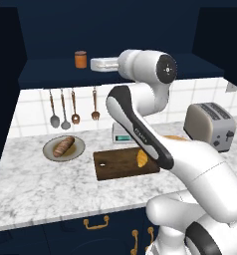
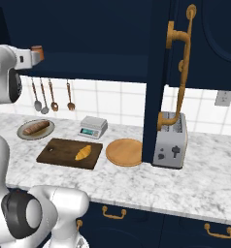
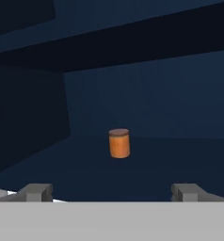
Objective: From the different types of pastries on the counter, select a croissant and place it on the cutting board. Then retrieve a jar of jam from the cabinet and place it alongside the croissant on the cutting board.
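On your left, a plate [image 1: 78, 147] sits on the counter [image 1: 41, 184] with the long brown pastry [image 1: 63, 146] lying on it, and spoons and a fork hang on the tiled wall [image 1: 31, 107] behind it. Next comes the cutting board [image 1: 115, 167], with the croissant [image 1: 142, 158] lying on its right part, away from the small hole. Behind the board stands a kitchen scale [image 2: 93, 127]; its display is too small for you to read. A round wooden board [image 2: 124, 152] lies just right of the cutting board, and a toaster [image 1: 210, 124] stands farther right. There is lettering on the arm's dark link, too blurred to make out.

Up in the cabinet [image 1: 46, 30], the jar of jam [image 1: 80, 59] stands upright on the shelf. Your gripper [image 3: 112, 192] is level with that shelf, jaws spread fully wide and holding nothing. The jar [image 3: 119, 143] stands ahead of the fingertips [image 3: 36, 191], centred between them and apart from them.
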Motion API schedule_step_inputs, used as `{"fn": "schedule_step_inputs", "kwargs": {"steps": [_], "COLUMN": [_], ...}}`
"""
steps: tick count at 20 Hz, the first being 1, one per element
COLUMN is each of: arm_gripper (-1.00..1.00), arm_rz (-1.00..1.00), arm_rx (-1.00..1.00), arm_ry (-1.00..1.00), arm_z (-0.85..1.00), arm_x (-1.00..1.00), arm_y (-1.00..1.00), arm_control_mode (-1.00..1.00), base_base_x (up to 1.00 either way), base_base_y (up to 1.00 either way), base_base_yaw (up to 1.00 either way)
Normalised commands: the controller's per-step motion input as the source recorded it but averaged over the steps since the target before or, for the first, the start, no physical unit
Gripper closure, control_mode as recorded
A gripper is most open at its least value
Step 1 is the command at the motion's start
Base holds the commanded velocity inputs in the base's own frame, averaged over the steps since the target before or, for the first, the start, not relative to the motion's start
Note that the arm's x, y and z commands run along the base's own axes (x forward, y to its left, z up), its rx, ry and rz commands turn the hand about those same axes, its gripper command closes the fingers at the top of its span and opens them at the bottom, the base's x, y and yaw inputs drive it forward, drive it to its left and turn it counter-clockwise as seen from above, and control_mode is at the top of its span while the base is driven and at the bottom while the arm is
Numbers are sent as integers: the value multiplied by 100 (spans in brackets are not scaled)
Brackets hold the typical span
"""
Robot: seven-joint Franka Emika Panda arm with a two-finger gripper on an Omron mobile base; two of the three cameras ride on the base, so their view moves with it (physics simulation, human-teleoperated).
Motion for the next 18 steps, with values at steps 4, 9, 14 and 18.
{"fn": "schedule_step_inputs", "kwargs": {"steps": [4, 9, 14, 18], "arm_gripper": [-100, -100, -100, -100], "arm_rz": [1, 3, 1, 0], "arm_rx": [0, 0, 0, 0], "arm_ry": [0, 0, 0, 0], "arm_z": [-1, -33, -5, 0], "arm_x": [1, 0, 24, 29], "arm_y": [3, 0, 0, 4], "arm_control_mode": [-100, -100, -100, -100], "base_base_x": [0, 0, 0, 0], "base_base_y": [0, 0, 0, 0], "base_base_yaw": [0, 0, 0, 0]}}
